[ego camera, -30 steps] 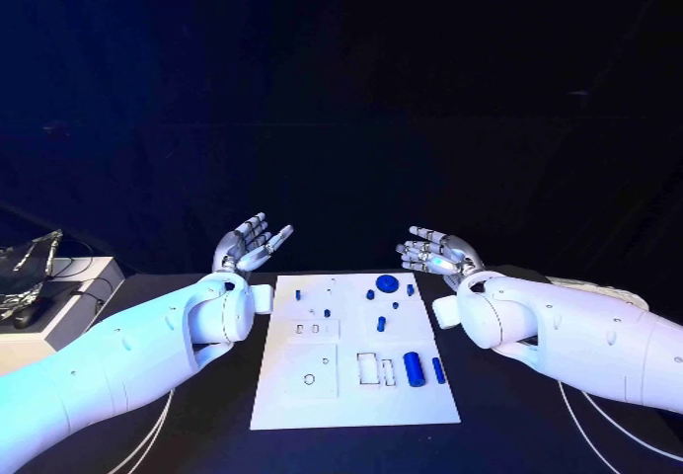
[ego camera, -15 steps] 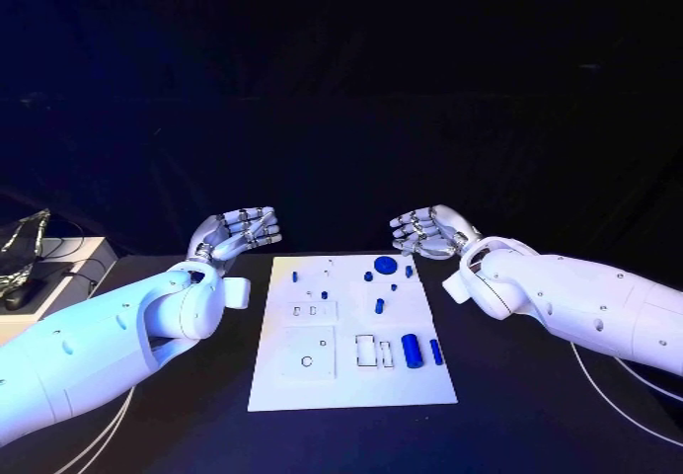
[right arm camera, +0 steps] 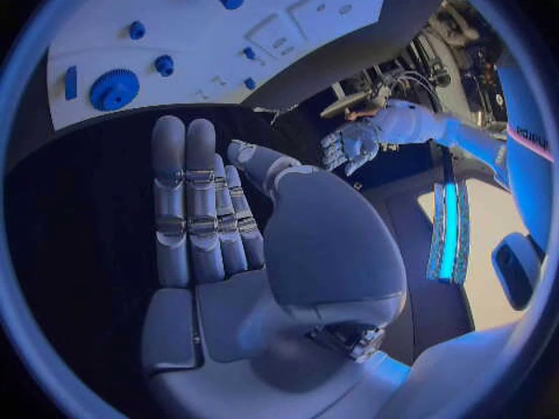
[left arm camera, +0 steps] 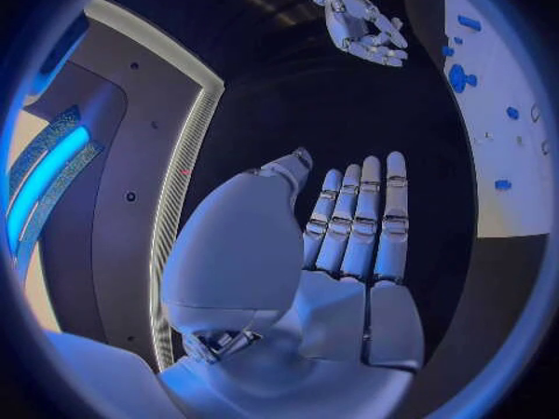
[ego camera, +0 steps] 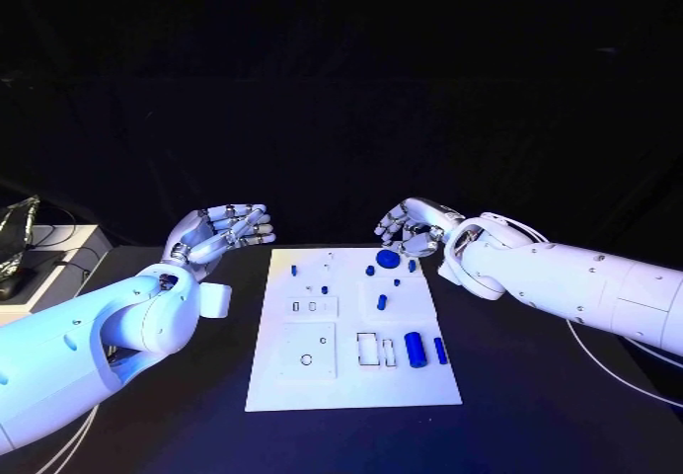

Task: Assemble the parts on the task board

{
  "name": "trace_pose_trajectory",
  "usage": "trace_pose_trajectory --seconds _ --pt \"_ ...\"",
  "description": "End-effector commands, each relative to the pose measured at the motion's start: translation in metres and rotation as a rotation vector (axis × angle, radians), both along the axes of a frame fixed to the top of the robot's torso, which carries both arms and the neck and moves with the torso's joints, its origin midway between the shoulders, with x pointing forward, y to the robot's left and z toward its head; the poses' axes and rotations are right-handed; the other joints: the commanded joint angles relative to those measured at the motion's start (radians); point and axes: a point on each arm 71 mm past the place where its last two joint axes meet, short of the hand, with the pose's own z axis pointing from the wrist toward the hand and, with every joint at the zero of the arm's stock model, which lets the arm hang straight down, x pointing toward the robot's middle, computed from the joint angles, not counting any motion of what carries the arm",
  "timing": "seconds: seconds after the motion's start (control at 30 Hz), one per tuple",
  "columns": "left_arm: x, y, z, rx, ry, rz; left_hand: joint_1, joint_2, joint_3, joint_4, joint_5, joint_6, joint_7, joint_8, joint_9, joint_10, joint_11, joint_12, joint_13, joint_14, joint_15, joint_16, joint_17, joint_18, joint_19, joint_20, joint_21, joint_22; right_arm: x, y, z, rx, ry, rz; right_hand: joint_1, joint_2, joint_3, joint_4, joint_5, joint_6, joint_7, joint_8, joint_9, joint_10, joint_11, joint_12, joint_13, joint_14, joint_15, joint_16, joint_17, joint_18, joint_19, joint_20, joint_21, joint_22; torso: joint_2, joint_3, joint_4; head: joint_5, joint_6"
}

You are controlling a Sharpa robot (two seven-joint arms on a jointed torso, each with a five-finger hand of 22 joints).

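The white task board (ego camera: 348, 380) lies in the middle of the black table. On it are blue parts: a round toothed piece (ego camera: 387, 258) at the far end, a thick cylinder (ego camera: 415, 349) and a slim bar (ego camera: 440, 350) near the right edge, and a small peg (ego camera: 382, 300). My left hand (ego camera: 224, 229) hovers off the board's far left corner, palm up and holding nothing. My right hand (ego camera: 410, 225) hangs just beyond the toothed piece, also holding nothing. Each wrist view has its own fingers (left arm camera: 355, 219) (right arm camera: 198, 200) stretched side by side, beside the board (left arm camera: 512, 102) (right arm camera: 233, 37).
A pale stand with dark gear (ego camera: 22, 259) sits at the table's left edge. White cables (ego camera: 615, 370) trail under my right arm. Bare black table lies on both sides of the board.
A second ago both hands had fingers spread, then the thumbs closed in toward the fingers. Now both hands are only part open. My left arm has swung outward a little, my right hand inward; nothing on the board moved.
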Motion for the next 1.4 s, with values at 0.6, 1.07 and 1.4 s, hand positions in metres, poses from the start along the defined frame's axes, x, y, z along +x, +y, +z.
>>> trace_pose_trajectory --seconds 0.6,1.07,1.4 --pt "-0.012 -0.012 0.025 -0.02 -0.065 -0.082 -0.001 -0.01 0.008 -0.003 0.0 0.008 0.011 0.005 -0.003 0.01 0.001 -0.007 -0.001 0.005 0.001 0.004 0.003 0.012 0.011 0.001 0.008 0.002 0.012 0.014 -0.007 -0.423 -0.064 -0.071 -0.007 -0.076 0.023 0.044 0.004 -0.014 -0.015 -0.016 0.032 -0.093 0.002 -0.008 0.004 0.07 0.006 0.676 0.612 -0.096 0.188 0.013 0.559 0.684 0.059 -0.0185 0.0522 -0.048 -0.005" --pt "-0.013 -0.009 0.03 -0.016 -0.077 -0.083 -0.003 -0.013 0.009 -0.004 0.0 0.008 0.012 0.004 -0.003 0.01 0.001 -0.009 -0.001 0.004 0.001 0.003 0.004 0.012 0.013 0.001 0.009 0.002 0.015 0.012 -0.012 -0.466 -0.029 -0.083 -0.006 -0.074 0.012 0.048 0.003 -0.013 -0.015 -0.015 0.035 -0.098 0.003 -0.007 0.005 0.072 0.007 0.698 0.634 -0.099 0.194 0.015 0.57 0.7 0.072 -0.019 0.0634 -0.061 -0.01" --pt "-0.013 -0.009 0.033 -0.017 -0.082 -0.085 -0.003 -0.015 0.009 -0.004 0.0 0.007 0.012 0.003 -0.004 0.01 0.002 -0.01 -0.001 0.003 0.002 0.002 0.005 0.012 0.013 0.0 0.01 0.002 0.016 0.013 -0.018 -0.479 -0.008 -0.082 -0.006 -0.074 0.011 0.048 0.003 -0.012 -0.015 -0.014 0.035 -0.098 0.003 -0.007 0.005 0.072 0.007 0.701 0.636 -0.098 0.194 0.015 0.57 0.7 0.083 -0.021 0.0705 -0.064 -0.011"
